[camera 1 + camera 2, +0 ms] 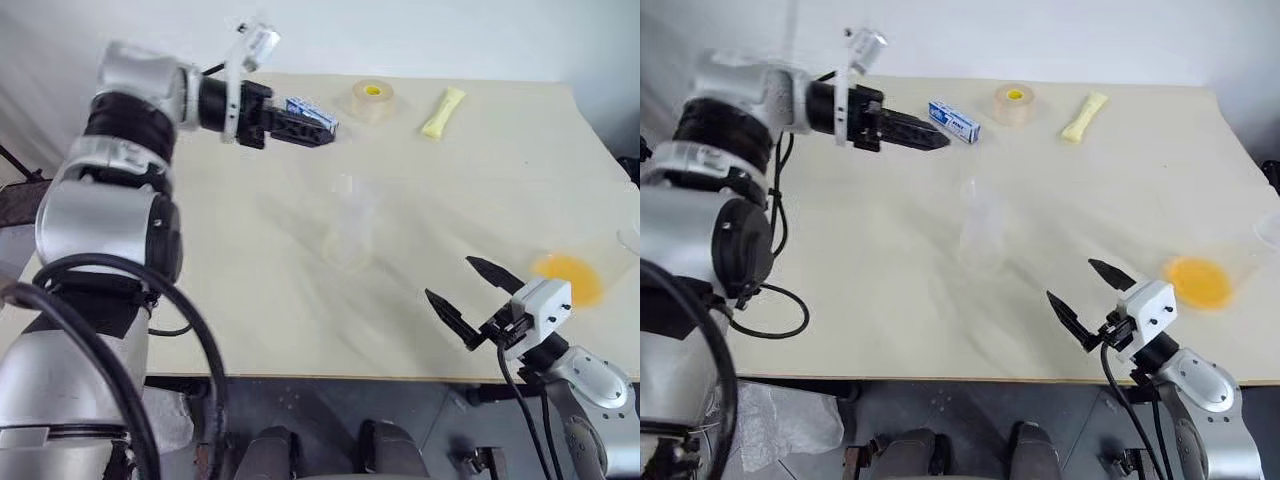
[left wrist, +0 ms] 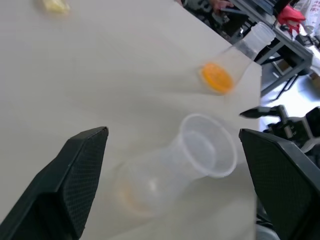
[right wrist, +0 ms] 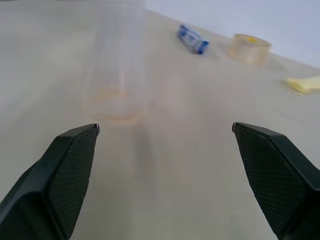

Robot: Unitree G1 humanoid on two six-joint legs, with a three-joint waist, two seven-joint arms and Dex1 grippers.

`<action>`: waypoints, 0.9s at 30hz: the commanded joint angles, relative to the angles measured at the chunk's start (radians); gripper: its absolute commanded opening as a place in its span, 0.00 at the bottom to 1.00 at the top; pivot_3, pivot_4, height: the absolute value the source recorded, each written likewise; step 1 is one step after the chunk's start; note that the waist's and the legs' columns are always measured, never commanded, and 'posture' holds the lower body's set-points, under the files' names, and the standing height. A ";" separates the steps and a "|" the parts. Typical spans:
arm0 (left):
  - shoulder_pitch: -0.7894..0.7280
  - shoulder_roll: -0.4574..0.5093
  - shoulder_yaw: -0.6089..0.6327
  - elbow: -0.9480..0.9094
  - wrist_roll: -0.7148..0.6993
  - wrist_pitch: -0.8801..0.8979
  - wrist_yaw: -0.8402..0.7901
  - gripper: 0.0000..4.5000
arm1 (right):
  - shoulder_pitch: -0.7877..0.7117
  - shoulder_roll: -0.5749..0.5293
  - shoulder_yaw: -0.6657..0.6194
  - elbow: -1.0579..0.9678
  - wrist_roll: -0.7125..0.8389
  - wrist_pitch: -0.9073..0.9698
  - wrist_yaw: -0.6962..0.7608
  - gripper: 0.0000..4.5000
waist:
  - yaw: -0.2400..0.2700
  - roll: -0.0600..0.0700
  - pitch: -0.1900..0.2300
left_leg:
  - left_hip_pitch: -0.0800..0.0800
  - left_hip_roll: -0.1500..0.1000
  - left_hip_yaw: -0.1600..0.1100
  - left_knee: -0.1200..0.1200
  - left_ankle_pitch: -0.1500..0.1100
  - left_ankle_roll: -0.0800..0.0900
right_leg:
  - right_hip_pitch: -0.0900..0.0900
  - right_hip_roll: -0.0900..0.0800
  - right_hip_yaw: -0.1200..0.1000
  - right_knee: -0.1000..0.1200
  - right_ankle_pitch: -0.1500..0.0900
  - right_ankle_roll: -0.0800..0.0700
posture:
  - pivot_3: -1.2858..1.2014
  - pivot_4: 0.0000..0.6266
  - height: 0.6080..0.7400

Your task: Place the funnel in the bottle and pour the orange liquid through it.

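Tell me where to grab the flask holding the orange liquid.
Probably by the narrow neck of the flask, above the orange liquid; the base looks too wide for the fingers. Come in level from the table's near side with the open right gripper, which is closest.

Pale beige table [image 1: 300, 330], plain white wall [image 1: 420, 35] behind, grey floor [image 1: 970, 410] below, even light

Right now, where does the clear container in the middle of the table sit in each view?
Left eye: clear container, picture centre.
Right eye, picture centre.
Left wrist, just ahead of the open left gripper, mouth toward the camera.
Right wrist, ahead of the open right gripper.
Landmark: blue box, beyond the container in both eye views and the right wrist view.
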 commanded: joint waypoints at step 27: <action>0.896 -0.044 0.213 -0.703 -0.411 -0.598 -0.043 0.99 | 0.232 0.132 -0.475 -0.061 0.073 0.050 -0.270 1.00 | 0.015 -0.002 -0.004 | 0.002 -0.001 0.000 0.002 0.000 0.001 | 0.003 0.000 0.003 0.001 0.000 0.000 | 0.52 0.24 1.00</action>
